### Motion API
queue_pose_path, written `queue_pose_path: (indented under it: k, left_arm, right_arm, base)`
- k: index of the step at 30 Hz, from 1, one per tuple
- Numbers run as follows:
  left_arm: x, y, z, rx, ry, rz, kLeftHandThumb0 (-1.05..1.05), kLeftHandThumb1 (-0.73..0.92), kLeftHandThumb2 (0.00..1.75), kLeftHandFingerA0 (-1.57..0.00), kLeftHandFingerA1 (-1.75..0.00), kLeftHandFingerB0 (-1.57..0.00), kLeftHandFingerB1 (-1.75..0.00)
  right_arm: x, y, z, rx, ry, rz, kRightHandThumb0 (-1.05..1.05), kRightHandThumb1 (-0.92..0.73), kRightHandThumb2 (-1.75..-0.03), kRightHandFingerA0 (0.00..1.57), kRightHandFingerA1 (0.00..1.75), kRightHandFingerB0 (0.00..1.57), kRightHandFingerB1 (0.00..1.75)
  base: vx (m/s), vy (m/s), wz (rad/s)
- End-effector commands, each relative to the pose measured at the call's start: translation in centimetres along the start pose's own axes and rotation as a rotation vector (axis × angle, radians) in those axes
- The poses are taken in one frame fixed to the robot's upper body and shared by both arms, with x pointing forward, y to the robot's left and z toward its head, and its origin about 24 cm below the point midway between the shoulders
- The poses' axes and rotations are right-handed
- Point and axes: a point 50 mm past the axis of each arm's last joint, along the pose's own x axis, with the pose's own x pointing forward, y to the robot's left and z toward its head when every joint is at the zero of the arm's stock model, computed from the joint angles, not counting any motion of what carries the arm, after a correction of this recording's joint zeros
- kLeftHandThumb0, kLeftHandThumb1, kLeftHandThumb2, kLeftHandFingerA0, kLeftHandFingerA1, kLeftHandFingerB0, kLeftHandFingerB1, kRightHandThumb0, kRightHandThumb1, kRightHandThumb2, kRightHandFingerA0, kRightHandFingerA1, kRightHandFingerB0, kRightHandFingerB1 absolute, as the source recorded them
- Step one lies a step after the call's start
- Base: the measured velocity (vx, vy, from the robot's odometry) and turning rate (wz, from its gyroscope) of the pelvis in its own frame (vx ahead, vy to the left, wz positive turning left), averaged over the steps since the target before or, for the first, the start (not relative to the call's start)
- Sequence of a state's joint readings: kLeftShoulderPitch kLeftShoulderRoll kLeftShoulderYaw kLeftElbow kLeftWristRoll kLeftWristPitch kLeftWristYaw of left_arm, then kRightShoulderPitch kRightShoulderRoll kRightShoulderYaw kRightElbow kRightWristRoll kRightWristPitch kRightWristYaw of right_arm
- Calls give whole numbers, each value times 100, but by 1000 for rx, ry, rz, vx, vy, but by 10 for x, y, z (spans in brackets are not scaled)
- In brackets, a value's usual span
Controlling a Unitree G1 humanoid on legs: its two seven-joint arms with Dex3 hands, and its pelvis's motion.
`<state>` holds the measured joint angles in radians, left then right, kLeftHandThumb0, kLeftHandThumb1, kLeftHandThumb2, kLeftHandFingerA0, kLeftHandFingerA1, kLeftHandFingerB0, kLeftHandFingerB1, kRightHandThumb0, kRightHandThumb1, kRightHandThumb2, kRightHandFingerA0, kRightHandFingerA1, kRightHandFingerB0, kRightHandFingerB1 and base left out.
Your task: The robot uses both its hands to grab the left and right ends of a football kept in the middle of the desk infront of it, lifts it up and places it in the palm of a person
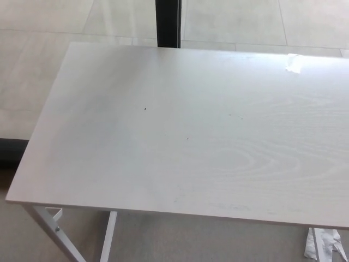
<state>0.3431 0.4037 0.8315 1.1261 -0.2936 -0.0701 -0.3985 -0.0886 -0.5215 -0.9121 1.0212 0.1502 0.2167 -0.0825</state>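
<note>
Floor tiles (pixel 38 82) in a pale beige show along the left of the head view, and a dark strip (pixel 11 153) lies at the far left edge just beside the near corner of the tabletop (pixel 180 131). White metal legs (pixel 60 234) angle down under that corner. The tabletop itself is a whitish wood-grain board that fills most of the picture, its grain curling into oval rings toward the right. Two tiny dark specks (pixel 145 108) sit on its surface left of the middle. Past the far edge, a black upright post (pixel 168 23) stands behind the tabletop, roughly at centre. Further right, a small bright patch (pixel 294 63) rests near the far right edge of the tabletop. Below the near right edge hangs a crumpled white scrap (pixel 322 245). The football cannot be seen anywhere in this view. Neither the left hand nor the right hand appears, so their fingers cannot be judged.
</note>
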Motion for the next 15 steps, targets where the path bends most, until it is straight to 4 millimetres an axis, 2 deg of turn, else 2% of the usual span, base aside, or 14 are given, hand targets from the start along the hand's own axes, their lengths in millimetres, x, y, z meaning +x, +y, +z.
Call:
queue_pose_path:
  k: [1, 3, 4, 6, 7, 8, 9, 10, 11, 12, 15]
  left_arm:
    - [6, -11, 16, -5, -24, -36, -73, 86, 65, -48, -65, -31, -45]
    - [6, -13, 21, -5, -41, -48, -73, 86, 65, -48, -65, -31, -45]
    - [7, -15, 22, -27, -45, -75, -76, 86, 66, -43, -65, -28, -44]
    - [6, -15, 27, -32, -53, -85, -76, 86, 66, -44, -66, -27, -44]
    - [6, -11, 27, -65, -49, -66, -75, 87, 66, -40, -69, -24, -46]
    - [6, -10, 29, -67, -53, -54, -76, 70, 100, -39, -69, -21, -53]
    - [6, -10, 31, -69, -57, -53, -76, 70, 100, -39, -69, -21, -53]
    - [7, -10, 34, -68, -69, -58, -76, 70, 99, -40, -68, -22, -53]
    - [7, -12, 35, -70, -81, -75, -78, 82, 69, -42, -67, -23, -45]
    - [8, -14, 37, -64, -88, -88, -76, 88, 66, -44, -65, -26, -44]
    - [9, -17, 39, -50, -95, -114, -76, 87, 66, -48, -63, -30, -45]
  right_arm:
    - [-4, 3, 27, -21, -122, 235, -64, -56, -89, 18, 65, 10, 47]
    - [-5, 1, 25, -43, -128, 242, -64, -56, -90, 18, 63, 8, 45]
    - [-5, -2, 25, -34, -121, 232, -60, -59, -89, 23, 70, 8, 44]
    - [-4, -4, 22, -12, -111, 226, -58, -58, -89, 21, 68, 6, 43]
    - [-4, -9, 17, -24, -99, 207, -54, -76, -63, 20, 82, 12, 31]
    - [-3, -9, 15, -21, -84, 194, -58, -58, -89, 25, 70, 6, 43]
    - [-3, -7, 13, -17, -78, 194, -58, -58, -89, 25, 70, 6, 43]
    - [-3, -6, 13, -34, -72, 201, -54, -75, -63, 23, 79, 12, 32]
    - [-2, -5, 15, -52, -69, 204, -59, -57, -89, 24, 69, 5, 43]
    - [-2, -3, 17, -42, -75, 207, -59, -57, -88, 24, 68, 7, 43]
    - [-2, 0, 23, -33, -90, 225, -58, -58, -89, 24, 67, 6, 43]
  base:
    - [0, 0, 0]
    - [0, 0, 0]
    - [0, 0, 0]
    - [0, 0, 0]
    - [0, 0, 0]
    - [0, 0, 0]
    - [0, 0, 0]
    - [0, 0, 0]
    - [0, 0, 0]
    - [0, 0, 0]
    - [0, 0, 0]
